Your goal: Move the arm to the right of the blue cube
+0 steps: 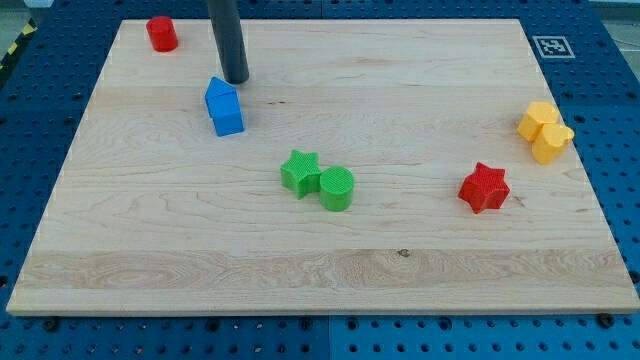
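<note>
Near the view's top left of the wooden surface (420, 270), my tip (235, 80) rests just above the blue blocks (224, 107) — slightly toward their right upper corner, very close to them, though whether it touches I cannot tell. The rod rises straight up and leaves the view at the top edge. There are no jaws on this arm, only the dark rod, so nothing is held.

The blue blocks, a cube with a triangular block against its upper end, lie lengthwise, the triangle's point toward the view's top. Further to the view's top left sits a red cylinder (162, 34), well apart from the blue blocks.

Around the middle of the surface a green star (299, 171) and a green cylinder (337, 188) stand side by side, touching or nearly so — the cylinder on the star's right and a little lower. To the view's right is a red star (485, 187), alone. Near the right edge a yellow block (544, 131) of lobed shape sits above and right of the red star.
</note>
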